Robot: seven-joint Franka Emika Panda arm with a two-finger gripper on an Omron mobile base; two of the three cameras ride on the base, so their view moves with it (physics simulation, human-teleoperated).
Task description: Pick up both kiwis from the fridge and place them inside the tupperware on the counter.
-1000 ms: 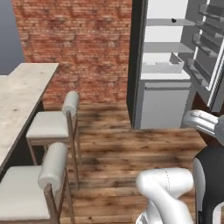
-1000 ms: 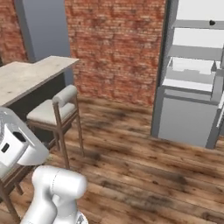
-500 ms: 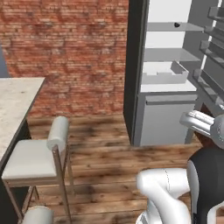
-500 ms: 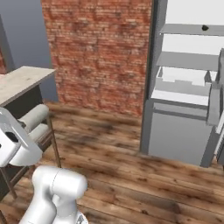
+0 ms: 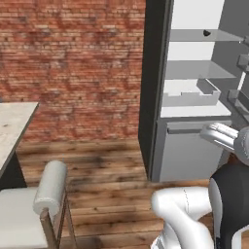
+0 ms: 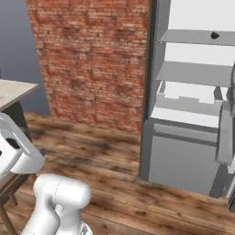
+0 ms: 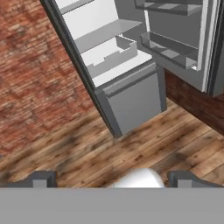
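- 1 kiwi (image 5: 206, 33) sits on an upper shelf of the fridge (image 5: 194, 97), near that shelf's back edge; in the right base view the same dark speck (image 6: 214, 35) lies toward the shelf's right end.
- Second kiwi: cannot tell where it is from these frames.
- Fridge stands open, pale interior exposed; flat grey shelves stacked above a closed lower drawer front (image 5: 192, 151).
- White bin (image 5: 189, 92) rests on the shelf just above the drawer, set back from the shelf's front edge.
- Fridge door (image 7: 183, 39) swung out, door shelves visible in the hand view, right of the cabinet.
- Gripper (image 7: 111, 179): 2 dark fingertips stand far apart at the bottom of the hand view, jaws spread wide, nothing between them; wood floor (image 7: 131, 144) lies beyond.
- Gripper is well apart from the fridge and touches nothing.
- Counter (image 5: 12, 129): beige corner enters at the left edge of the left base view; its edge also shows at the left of the right base view.
- Stool (image 5: 34, 214) with a pale padded seat and back stands just beside the counter's edge.
- Brick wall (image 5: 73, 63) runs behind, meeting the fridge's dark side panel.
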